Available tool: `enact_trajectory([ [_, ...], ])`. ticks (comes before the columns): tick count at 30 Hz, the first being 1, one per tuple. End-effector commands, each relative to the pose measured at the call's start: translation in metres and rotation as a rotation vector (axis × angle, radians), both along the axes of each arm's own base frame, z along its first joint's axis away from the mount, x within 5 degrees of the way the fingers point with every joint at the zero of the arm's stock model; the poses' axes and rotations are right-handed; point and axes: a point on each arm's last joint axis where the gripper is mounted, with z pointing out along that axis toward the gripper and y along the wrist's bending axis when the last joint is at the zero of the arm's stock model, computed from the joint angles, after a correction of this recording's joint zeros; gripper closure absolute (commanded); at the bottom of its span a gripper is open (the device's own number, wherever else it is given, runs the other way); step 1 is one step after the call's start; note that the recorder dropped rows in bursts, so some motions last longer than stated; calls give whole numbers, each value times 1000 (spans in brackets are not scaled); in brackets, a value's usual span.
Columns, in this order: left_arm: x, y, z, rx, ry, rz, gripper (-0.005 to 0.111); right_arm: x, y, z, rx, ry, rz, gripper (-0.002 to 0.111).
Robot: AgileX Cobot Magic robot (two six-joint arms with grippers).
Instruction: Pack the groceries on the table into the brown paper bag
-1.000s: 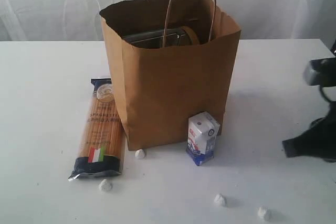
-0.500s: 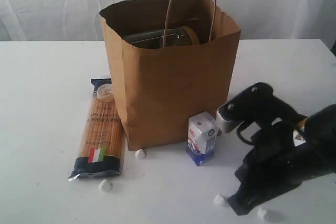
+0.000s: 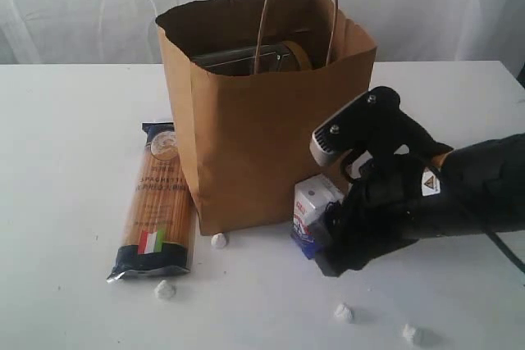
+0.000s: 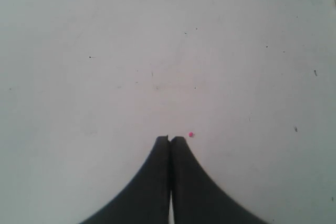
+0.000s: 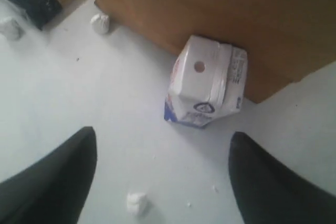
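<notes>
Right now the paper bag (image 3: 271,145) stands upright near the middle of the white desk (image 3: 74,137), mouth open and its twisted handles sticking up. Inside it, just below the rim, a clear jar (image 3: 246,56) shows with a yellowish edge at one end; the rest of what the bag holds is hidden.

To the left of the bag in the exterior view, the spaghetti packet (image 3: 156,202) lies flat just beside the bag's lower corner. Its flag end points toward the camera.

The small white and blue carton (image 3: 310,206) stands at the bag's front right corner, upright or nearly so. In the right wrist view the carton (image 5: 207,85) seems to be touching the brown wall behind it.

The right end effector (image 3: 326,239) has its arm reaching in from the right of the exterior view and sits low, just in front of the carton, covering part of it. From its own camera the right end effector (image 5: 163,137) is spread wide, one dark finger on each side of the picture, with the carton ahead of the gap and neither finger touching it. It holds nothing.

The left end effector (image 4: 170,139) is closed, finger against finger, empty, above bare desk.

Small white lumps (image 3: 219,240) are scattered on the desk in front of the bag
</notes>
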Motion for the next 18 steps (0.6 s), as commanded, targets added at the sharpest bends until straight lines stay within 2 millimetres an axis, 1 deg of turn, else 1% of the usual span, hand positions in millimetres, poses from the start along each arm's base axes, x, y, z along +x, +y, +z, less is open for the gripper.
enact_trajectory([
  [1,0,0,-2,-11,3,7,107,14,8,-11,46,-12,-57,40],
  [5,0,0,-2,-11,3,7,107,28,17,-29,48,-19,-71,40],
  [7,0,0,-2,-11,3,7,107,34,22,-35,59,0,-97,40],
  [11,0,0,-2,-11,3,7,107,43,28,-41,52,17,-104,40],
  [14,0,0,-2,-11,3,7,107,45,30,-49,34,39,-105,40],
  [16,0,0,-2,-11,3,7,107,45,30,-49,30,45,-104,40],
  [18,0,0,-2,-11,3,7,107,44,30,-46,30,50,-104,40],
])
